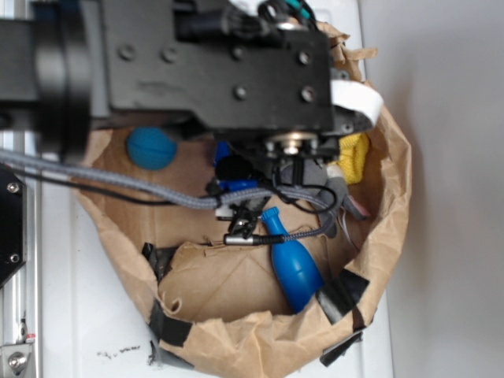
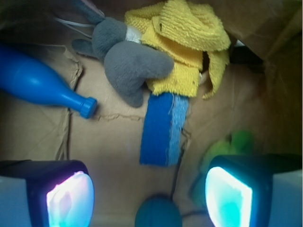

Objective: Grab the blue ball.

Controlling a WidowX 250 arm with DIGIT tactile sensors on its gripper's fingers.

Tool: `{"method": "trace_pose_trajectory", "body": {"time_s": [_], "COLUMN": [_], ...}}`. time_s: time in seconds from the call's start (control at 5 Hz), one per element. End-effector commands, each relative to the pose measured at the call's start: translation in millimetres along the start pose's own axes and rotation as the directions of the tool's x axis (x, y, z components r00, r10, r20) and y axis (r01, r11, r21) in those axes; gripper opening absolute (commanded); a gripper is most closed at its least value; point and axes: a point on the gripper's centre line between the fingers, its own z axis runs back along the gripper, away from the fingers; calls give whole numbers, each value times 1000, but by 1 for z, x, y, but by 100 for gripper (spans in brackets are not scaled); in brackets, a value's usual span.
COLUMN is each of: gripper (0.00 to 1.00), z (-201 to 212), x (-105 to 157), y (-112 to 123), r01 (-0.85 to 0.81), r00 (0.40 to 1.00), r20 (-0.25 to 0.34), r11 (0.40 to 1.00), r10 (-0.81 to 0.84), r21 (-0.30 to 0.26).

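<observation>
The blue ball [image 1: 151,148] is a small turquoise ball lying on brown paper at the back left of the paper-lined bin, partly under the black arm. In the wrist view the blue ball [image 2: 158,213] shows at the bottom edge, in the gap between my fingers and clear of both. My gripper [image 2: 149,198] is open, with glowing pads [image 2: 70,198] left and right and only the ball's top between them. The ball's lower part is cut off by the frame.
A dark blue pin-shaped bottle [image 1: 293,264] [image 2: 42,85] lies in the bin. A flat blue sponge [image 2: 163,130], a grey plush [image 2: 128,59], a yellow cloth [image 2: 189,38] [image 1: 354,153] and a green plush [image 2: 232,146] lie ahead. Crumpled paper walls [image 1: 394,181] ring everything.
</observation>
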Motion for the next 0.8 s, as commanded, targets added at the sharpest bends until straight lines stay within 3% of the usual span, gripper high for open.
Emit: {"method": "trace_pose_trajectory", "body": {"time_s": [0.0,0.2,0.6], "gripper": [100,100,100], "z": [-17,-19,-31], "x": [-35,-60,-79], "y": [14,19,19], "r01": [-21,6,43], "r00": [1000,1000,999], "r20": [14,7,18], "r11": [998,994,996], "r10": [22,-5,-42], "r21": [-64,-105,-82]}}
